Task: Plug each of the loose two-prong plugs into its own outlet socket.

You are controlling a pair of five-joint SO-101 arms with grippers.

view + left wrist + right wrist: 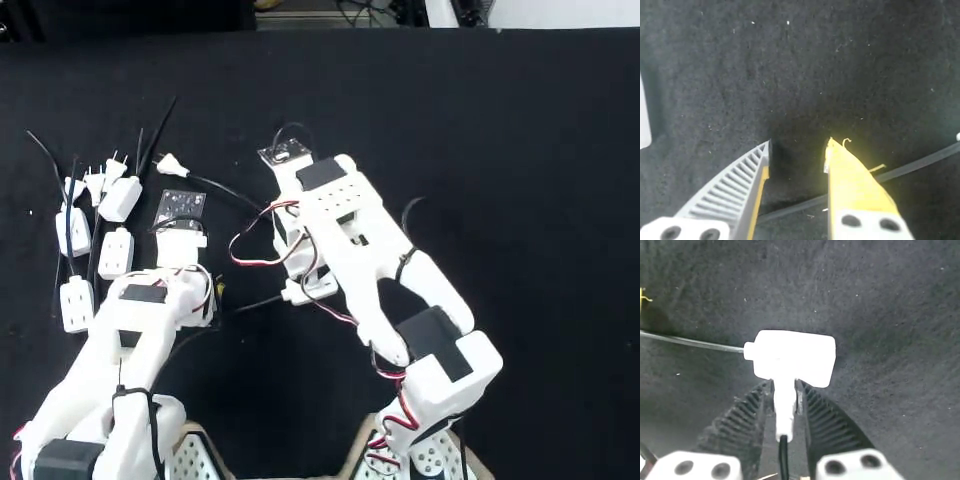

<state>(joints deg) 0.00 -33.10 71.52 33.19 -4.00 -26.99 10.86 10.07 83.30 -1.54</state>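
Observation:
My right gripper [785, 390] is shut on a white plug [792, 357], with a blocky white outlet socket just past the fingertips. In the high view this socket [310, 290] is low over the black mat near the middle, with a thin black cable [250, 303] running from it toward my left gripper [214, 297]. My left gripper [797, 145] is open over bare mat with nothing between its fingers, and the cable [910, 167] passes under them. Four white outlet sockets [117, 250] lie at the left of the mat. Loose plugs [170, 163] lie just behind them.
Black cables [150, 140] fan out from the sockets and plugs at the back left. A white socket edge [643, 115] shows beside my left gripper. Red and white servo wires [255, 235] loop off the right arm. The right half of the mat is bare.

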